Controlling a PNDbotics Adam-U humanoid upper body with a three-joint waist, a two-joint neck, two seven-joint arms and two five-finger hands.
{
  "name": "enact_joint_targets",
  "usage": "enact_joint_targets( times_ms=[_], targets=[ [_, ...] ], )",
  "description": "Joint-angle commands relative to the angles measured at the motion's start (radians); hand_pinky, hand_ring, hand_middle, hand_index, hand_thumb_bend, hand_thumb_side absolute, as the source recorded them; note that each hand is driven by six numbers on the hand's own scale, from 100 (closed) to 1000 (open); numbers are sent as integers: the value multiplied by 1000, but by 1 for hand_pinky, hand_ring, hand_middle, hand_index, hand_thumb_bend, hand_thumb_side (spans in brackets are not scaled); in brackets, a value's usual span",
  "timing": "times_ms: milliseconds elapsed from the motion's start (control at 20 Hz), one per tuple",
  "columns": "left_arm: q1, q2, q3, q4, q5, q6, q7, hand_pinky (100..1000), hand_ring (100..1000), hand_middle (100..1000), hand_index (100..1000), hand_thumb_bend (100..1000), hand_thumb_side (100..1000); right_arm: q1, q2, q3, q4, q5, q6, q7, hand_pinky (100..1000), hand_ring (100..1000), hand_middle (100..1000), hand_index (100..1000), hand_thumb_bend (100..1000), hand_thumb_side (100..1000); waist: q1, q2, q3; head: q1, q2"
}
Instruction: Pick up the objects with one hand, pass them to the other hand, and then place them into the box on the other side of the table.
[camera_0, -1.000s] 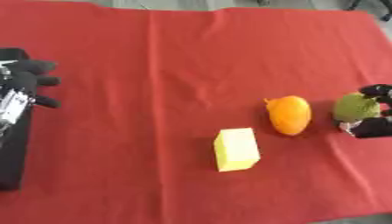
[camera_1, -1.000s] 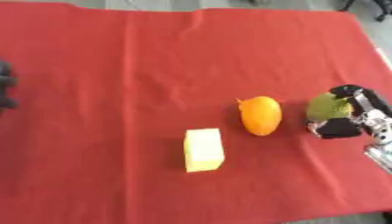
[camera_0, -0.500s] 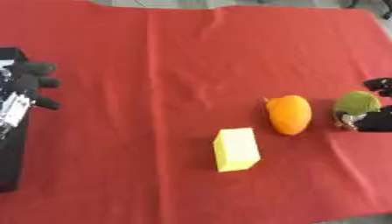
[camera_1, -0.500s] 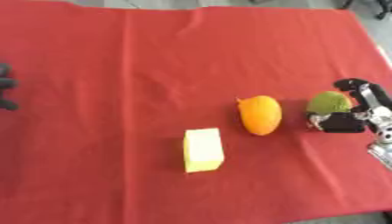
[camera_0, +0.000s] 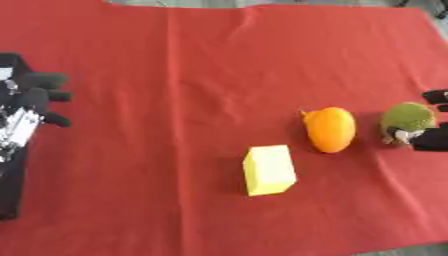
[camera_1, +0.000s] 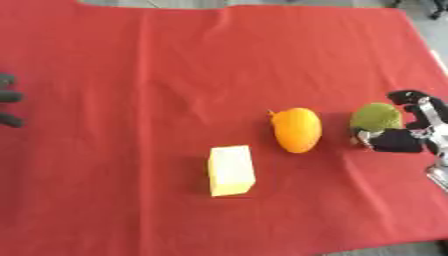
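Three objects lie on the red cloth (camera_0: 219, 60): a yellow block (camera_0: 269, 169), an orange fruit (camera_0: 330, 128) and a green round fruit (camera_1: 375, 117) at the right. My right hand (camera_1: 418, 131) sits just right of the green fruit, open, its thumb (camera_1: 394, 141) against the fruit's lower right side and a finger (camera_1: 408, 96) spread apart at its upper right. My left hand (camera_0: 31, 100) rests open at the left edge, far from all three objects. A black box shows in the left eye view.
The black box runs down the left edge, under my left hand. The cloth's near edge (camera_1: 376, 247) shows at the bottom right. Bare red cloth fills the middle and far side.
The right hand's fingers have drawn back to the right, off the top of the green fruit. The fruit has stayed put. The left hand has not moved.
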Motion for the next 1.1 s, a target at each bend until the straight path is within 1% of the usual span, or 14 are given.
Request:
enact_joint_targets(
  times_ms=[50,500,750,1100],
  targets=[
    [-10,21,2,-18,-5,-4,-1,638,783,783,759,100,566,3,-14,-25,-15,-16,261,-272,815,933,847,846,487,100,1,-14,-1,-5,-11],
    [-10,21,0,-18,-10,-15,-4,638,783,784,759,100,566,31,0,-33,-15,-106,264,-424,825,925,841,846,474,100,1,-6,6,-10,-27],
    [-9,20,-1,-18,-14,-14,-4,638,784,784,759,100,566,39,2,-41,-10,-114,264,-435,838,920,840,849,475,100,0,-3,6,-9,-29],
    [-1,22,-2,-18,-22,-16,-3,638,785,785,758,100,569,43,2,-66,26,-85,264,-435,832,918,842,849,478,100,-1,0,4,-3,-26]
  ],
)
